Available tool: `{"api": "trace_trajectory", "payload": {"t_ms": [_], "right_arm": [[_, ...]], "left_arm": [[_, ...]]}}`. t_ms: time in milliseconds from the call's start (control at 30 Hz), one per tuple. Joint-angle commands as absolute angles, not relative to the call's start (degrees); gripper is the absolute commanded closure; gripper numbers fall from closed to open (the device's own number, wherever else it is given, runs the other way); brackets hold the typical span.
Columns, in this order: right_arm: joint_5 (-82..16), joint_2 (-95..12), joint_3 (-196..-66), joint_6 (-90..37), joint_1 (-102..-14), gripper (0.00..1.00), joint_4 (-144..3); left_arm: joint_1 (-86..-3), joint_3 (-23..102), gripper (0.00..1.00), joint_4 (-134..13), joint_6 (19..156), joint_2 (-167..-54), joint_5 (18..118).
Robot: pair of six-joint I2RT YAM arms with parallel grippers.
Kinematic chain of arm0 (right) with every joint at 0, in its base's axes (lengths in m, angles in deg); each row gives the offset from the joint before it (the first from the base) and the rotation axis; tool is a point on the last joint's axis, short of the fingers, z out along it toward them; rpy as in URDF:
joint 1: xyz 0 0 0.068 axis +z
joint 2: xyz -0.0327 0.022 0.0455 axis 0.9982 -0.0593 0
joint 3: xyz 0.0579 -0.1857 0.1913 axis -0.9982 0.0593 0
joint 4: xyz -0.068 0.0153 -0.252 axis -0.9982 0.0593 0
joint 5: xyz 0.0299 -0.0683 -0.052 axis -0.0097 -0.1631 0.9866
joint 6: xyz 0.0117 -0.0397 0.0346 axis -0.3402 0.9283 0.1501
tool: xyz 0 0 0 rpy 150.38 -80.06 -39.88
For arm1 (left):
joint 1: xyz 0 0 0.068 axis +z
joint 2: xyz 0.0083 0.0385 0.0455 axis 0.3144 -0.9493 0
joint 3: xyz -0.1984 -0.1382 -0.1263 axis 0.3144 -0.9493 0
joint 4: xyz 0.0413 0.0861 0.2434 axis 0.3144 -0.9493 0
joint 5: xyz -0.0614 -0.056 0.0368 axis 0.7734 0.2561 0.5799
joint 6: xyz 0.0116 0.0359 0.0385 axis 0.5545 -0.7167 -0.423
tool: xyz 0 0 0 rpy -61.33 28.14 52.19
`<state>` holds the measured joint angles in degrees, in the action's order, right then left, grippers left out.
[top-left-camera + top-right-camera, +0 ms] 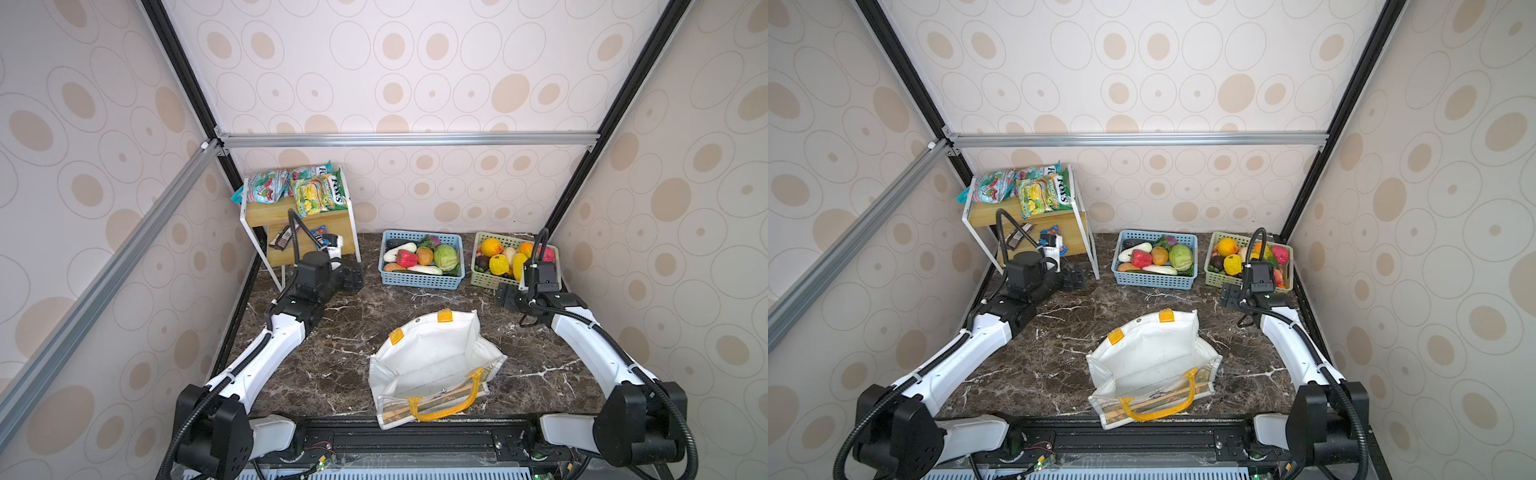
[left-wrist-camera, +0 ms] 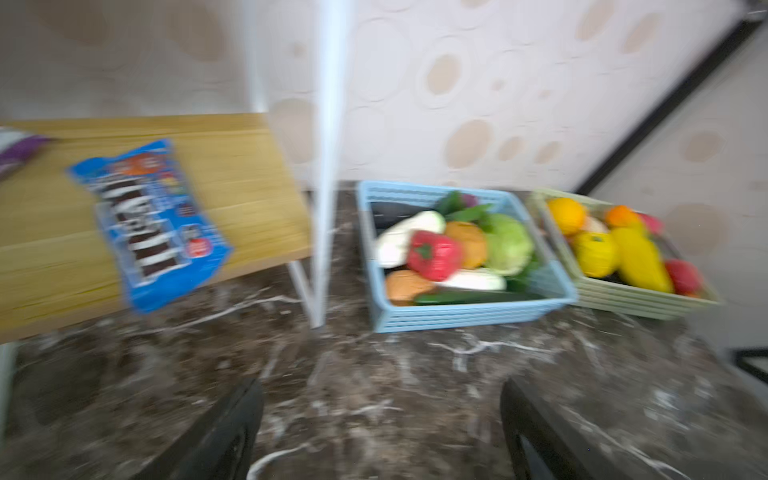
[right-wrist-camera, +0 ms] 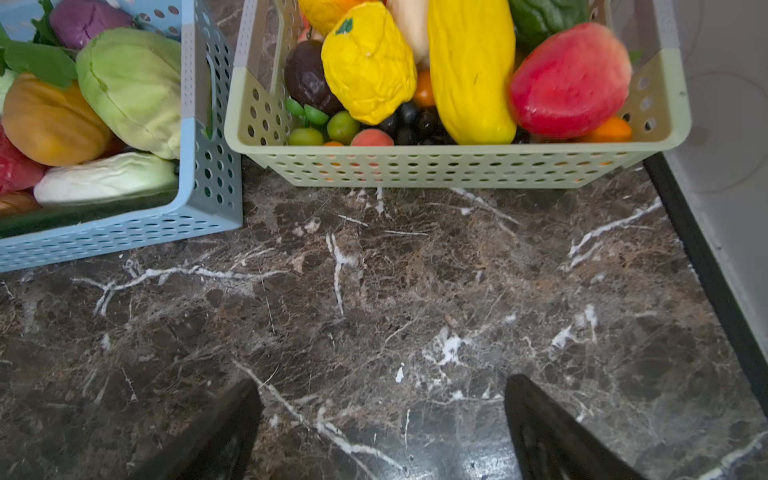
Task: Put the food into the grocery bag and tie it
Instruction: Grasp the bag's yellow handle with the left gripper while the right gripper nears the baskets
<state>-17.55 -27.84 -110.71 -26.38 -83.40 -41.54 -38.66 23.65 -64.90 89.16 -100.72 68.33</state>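
White arm links, black joints and ribbed black cables.

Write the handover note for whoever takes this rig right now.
Left gripper: open, empty, low over the table by the shelf.
Right gripper: open, empty, in front of the green basket.
Grocery bag: mid-table, mouth open, no food seen inside, untied.
Vegetables in the blue basket, fruit in the green one, M&M's packet on the shelf.
Done: nothing packed. Left: pack all of it, tie the bag.

Oval-patterned walls, dark marble tabletop
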Motion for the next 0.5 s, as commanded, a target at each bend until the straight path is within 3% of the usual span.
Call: {"api": "trace_trajectory", "payload": {"t_ms": [0, 333, 467], "right_arm": [[-19.6, -28.9, -113.0, -28.4, -83.2, 0.06, -35.6], [-19.7, -24.4, -108.3, -31.5, -83.2, 0.06, -35.3], [-19.2, -22.5, -107.3, -31.0, -83.2, 0.06, -34.4]], "left_arm": [[-46.7, 29.7, 0.10, -74.4, 90.1, -100.0, 75.4], [-61.3, 37.4, 0.09, -84.2, 78.7, -105.3, 80.5], [-64.7, 38.6, 0.09, -88.8, 75.1, -107.9, 76.1]]}}
